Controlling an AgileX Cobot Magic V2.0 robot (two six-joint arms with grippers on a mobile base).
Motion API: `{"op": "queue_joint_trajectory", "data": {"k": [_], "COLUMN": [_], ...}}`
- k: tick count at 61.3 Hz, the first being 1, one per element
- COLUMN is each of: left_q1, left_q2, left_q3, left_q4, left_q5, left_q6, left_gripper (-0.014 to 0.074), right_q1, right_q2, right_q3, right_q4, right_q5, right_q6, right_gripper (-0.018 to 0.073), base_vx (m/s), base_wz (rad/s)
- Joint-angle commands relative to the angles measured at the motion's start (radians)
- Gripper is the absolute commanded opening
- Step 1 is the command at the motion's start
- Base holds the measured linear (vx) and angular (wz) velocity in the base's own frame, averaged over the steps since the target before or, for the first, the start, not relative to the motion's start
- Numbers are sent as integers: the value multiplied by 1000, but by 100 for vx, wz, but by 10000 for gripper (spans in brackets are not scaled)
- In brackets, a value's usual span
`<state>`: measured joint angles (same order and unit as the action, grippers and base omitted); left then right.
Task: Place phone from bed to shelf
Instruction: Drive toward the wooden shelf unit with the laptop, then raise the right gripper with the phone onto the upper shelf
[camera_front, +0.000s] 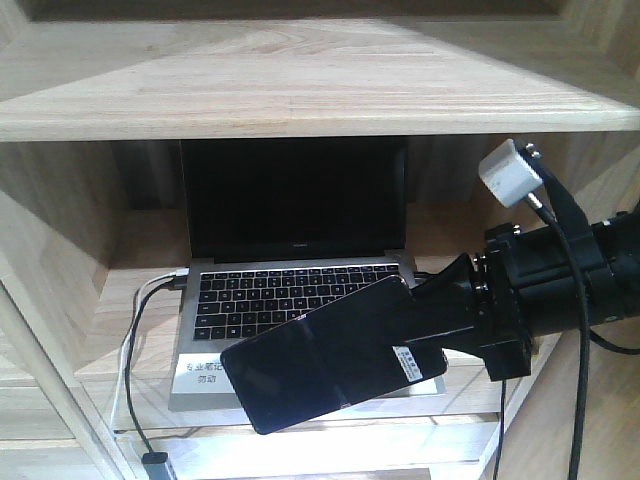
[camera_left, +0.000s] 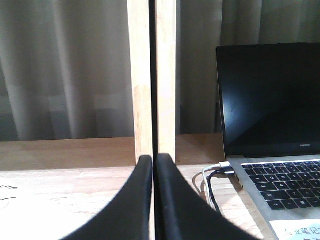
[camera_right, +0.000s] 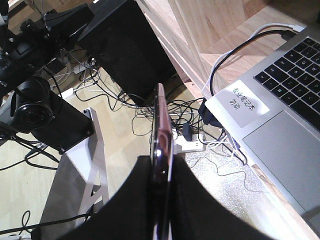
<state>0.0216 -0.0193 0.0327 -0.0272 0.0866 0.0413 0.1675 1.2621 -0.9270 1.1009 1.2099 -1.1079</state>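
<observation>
Phone (camera_front: 320, 358): glossy black flat slab, mid seam, white sticker, pinkish edge. Clamped tilted in right gripper (camera_front: 428, 322), airborne before silver open laptop (camera_front: 290, 290) on pale-wood shelf (camera_front: 300, 90). Left gripper (camera_left: 153, 159) fingers pressed together, empty.

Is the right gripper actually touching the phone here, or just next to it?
Touching. The right wrist view shows the phone edge-on, clamped between the two black fingers of the right gripper, with no gap on either side.
</observation>
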Motion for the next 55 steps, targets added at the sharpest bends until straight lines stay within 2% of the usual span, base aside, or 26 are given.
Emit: {"op": "queue_joint_trajectory", "data": {"k": [1, 38, 55], "left_q1": [-5, -5, -5], "left_q2": [-6, -6, -6], "left_q3": [-25, -25, -25], "left_q4": [-10, -10, -10], "left_q5": [-71, -71, -71], "left_q6": [-9, -9, -9], "left_gripper": [1, 1, 1], "right_q1": [-1, -1, -1], "right_q2": [-26, -26, -27], "right_q3": [-24, -24, -117], "right_q4": [84, 122, 222], "right_q5": [78, 68, 78], "right_q6": [-6, -8, -1], "right_gripper": [-2, -2, -2], "base_vx": [0, 0, 0], "base_wz": [0, 0, 0]}}
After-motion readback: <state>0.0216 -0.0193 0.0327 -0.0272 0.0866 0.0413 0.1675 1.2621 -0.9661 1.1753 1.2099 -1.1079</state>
